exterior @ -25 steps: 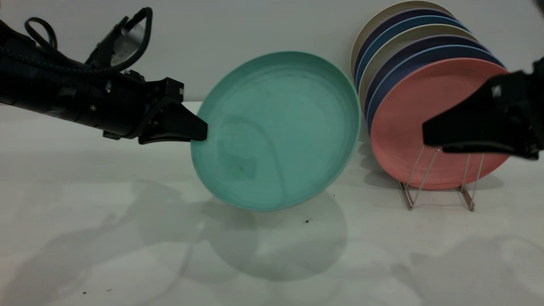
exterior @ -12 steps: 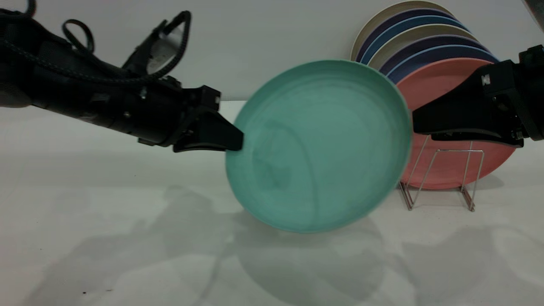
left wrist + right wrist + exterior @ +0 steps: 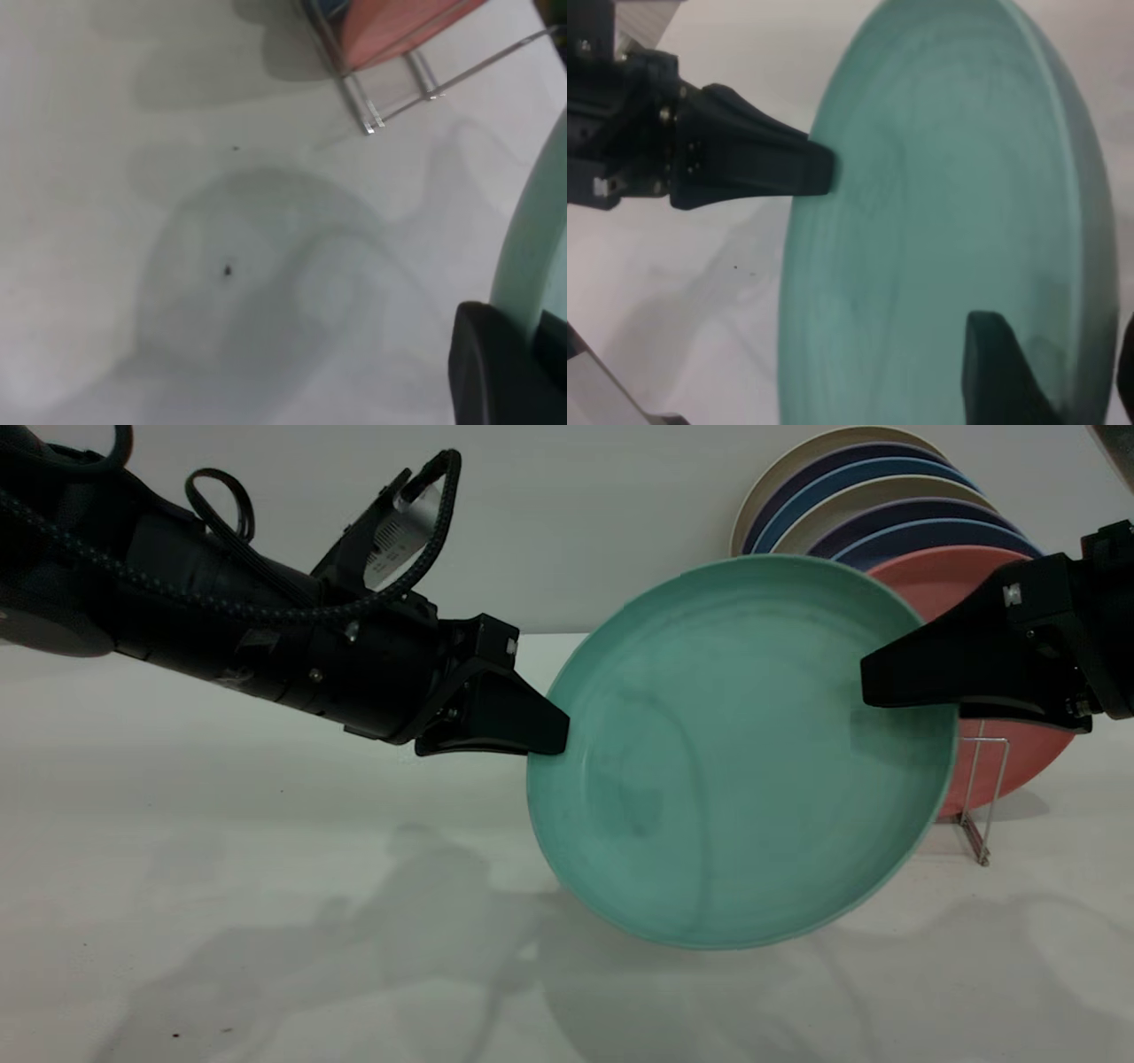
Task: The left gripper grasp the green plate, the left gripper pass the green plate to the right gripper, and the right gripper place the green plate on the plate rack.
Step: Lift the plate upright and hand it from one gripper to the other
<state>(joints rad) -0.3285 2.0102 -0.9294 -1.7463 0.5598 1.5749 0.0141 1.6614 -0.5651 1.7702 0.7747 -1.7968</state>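
- Pale surface (image 3: 221, 850) below everything, with shadows of arms and plate on it.
- Green plate (image 3: 740, 753) held up on edge, clear of the surface, hollow face toward the outside camera, in front of the rack's stacked plates (image 3: 850, 505) and the pink plate (image 3: 1019, 762); shifted toward 3 o'clock since half a second ago and now hiding more of the pink one.
- Looks stiff, light and smooth-rimmed; likely to slip or swing if pinched shallowly, so best taken well over the raised rim, opposite the present hold.
- Left hand (image 3: 545, 735) reaching in from 9 o'clock, pinching the plate's rim at 9 o'clock, one finger (image 3: 496, 367) dark against the teal edge in its wrist view.
- Right hand (image 3: 877, 682) at the plate's 3 o'clock rim, barely moved; now overlapping the rim, one finger (image 3: 1001, 372) on the hollow face, apparently spread astride the edge, not yet clamped.
- Plate rack (image 3: 979, 797) at 3 o'clock, only its wire loop showing past the plate.
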